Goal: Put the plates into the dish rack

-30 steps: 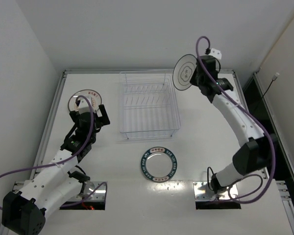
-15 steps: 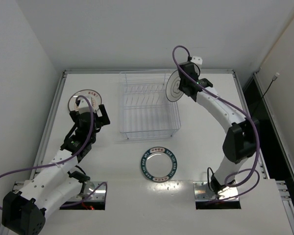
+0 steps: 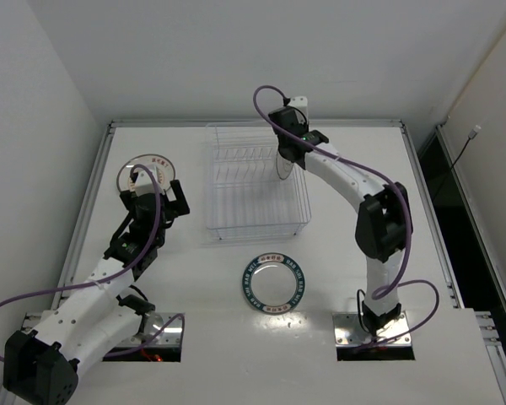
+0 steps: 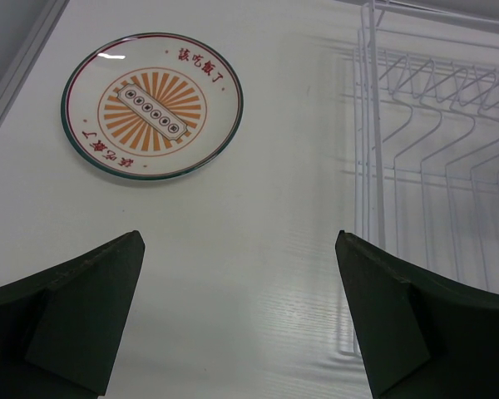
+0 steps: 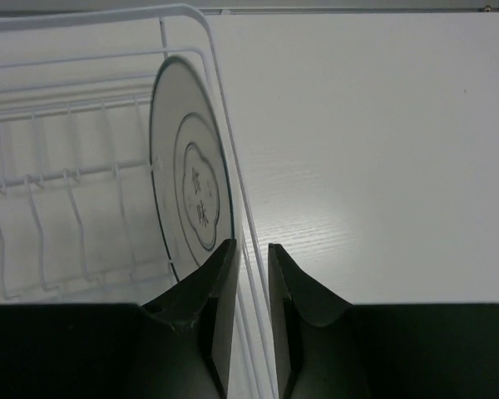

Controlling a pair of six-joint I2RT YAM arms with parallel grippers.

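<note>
My right gripper (image 3: 288,150) is shut on the white plate with a dark centre motif (image 3: 283,167) and holds it upright on edge inside the right end of the wire dish rack (image 3: 212,177). In the right wrist view the plate (image 5: 191,191) stands just inside the rack's right rim wire (image 5: 224,108), with my gripper (image 5: 251,246) at its lower edge. The plate with red-orange marks (image 3: 158,160) lies flat at the far left. My left gripper (image 3: 152,194) hovers open just short of it. The left wrist view shows that plate (image 4: 152,105) beyond my open gripper (image 4: 239,241). The teal-rimmed plate (image 3: 271,282) lies flat in front of the rack.
The rack's left side (image 4: 374,166) shows at the right of the left wrist view. White walls close off the back and left of the table. A raised rail (image 3: 97,181) runs along the table's left edge.
My right arm has swung left and down, carrying the white plate from above the table's far right into the right end of the rack. The left arm has not moved.
</note>
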